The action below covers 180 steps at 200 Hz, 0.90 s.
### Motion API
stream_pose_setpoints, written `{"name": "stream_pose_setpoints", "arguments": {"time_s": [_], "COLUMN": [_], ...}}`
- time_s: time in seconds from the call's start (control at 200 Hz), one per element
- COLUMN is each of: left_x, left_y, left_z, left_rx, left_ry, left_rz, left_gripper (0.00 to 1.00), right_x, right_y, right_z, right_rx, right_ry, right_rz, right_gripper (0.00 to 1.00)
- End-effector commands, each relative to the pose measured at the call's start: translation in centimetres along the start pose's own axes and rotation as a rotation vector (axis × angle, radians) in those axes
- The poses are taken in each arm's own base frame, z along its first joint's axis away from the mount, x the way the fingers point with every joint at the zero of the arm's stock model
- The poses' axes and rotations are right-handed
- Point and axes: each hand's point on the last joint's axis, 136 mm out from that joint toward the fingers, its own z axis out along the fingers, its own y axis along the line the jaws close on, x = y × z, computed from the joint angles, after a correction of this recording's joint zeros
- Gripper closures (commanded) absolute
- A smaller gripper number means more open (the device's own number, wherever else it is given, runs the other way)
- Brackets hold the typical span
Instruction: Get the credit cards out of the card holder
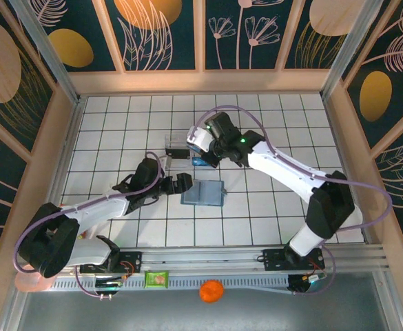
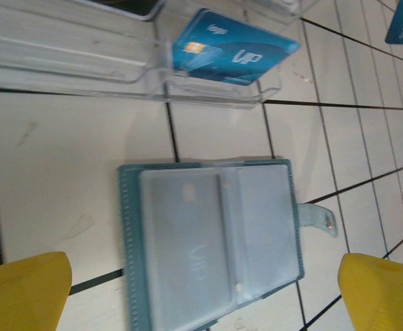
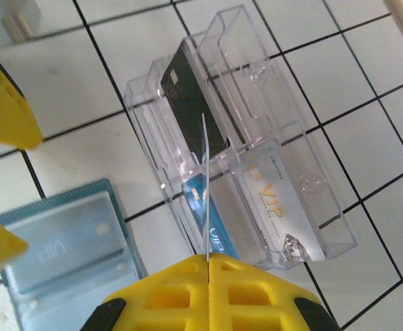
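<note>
The card holder (image 2: 211, 241) lies open on the tiles, a teal wallet with frosted sleeves. One pale credit card (image 2: 184, 238) sits in its left sleeve. My left gripper (image 2: 201, 303) is open, low over the holder's near edge, with its yellow fingers (image 2: 22, 289) spread wide and holding nothing. My right gripper (image 3: 208, 258) is shut on a thin credit card (image 3: 204, 186), seen edge-on above the clear tray (image 3: 284, 124). In the top view the holder (image 1: 203, 194) lies just right of the left gripper (image 1: 176, 186). The right gripper (image 1: 202, 160) hangs beyond it.
The clear tray (image 2: 63, 58) holds a black card (image 3: 194, 96), a bright blue card (image 2: 232, 52) and a white VIP card (image 3: 280, 200). The left gripper's fingers (image 3: 5, 114) show near the holder (image 3: 63, 255). Wooden walls surround the tiled floor (image 1: 291, 124).
</note>
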Motion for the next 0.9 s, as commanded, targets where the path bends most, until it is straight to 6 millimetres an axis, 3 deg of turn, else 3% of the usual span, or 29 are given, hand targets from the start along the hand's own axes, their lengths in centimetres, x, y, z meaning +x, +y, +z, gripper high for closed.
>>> {"name": "stream_pose_setpoints", "arguments": {"time_s": [0.0, 0.38, 0.696, 0.896], "left_x": [0.7, 0.6, 0.6, 0.7], "left_y": [1.8, 3.0, 3.9, 4.4], "left_z": [-0.4, -1.3, -1.5, -1.4], "left_rx": [-0.057, -0.098, -0.13, -0.147], "left_ry": [0.018, 0.016, 0.021, 0.022], "left_rz": [-0.045, -0.061, -0.071, -0.078], "left_gripper": [0.01, 0.01, 0.01, 0.01], "right_x": [1.6, 1.6, 0.8, 2.8], "right_y": [-0.3, -0.5, 0.6, 1.2], "right_z": [0.4, 4.4, 4.1, 4.3], "right_rx": [0.002, -0.038, -0.082, -0.105], "right_ry": [0.132, 0.291, 0.304, 0.349], "right_rz": [-0.112, -0.242, -0.309, -0.326], "right_gripper": [1.0, 1.0, 1.0, 1.0]}}
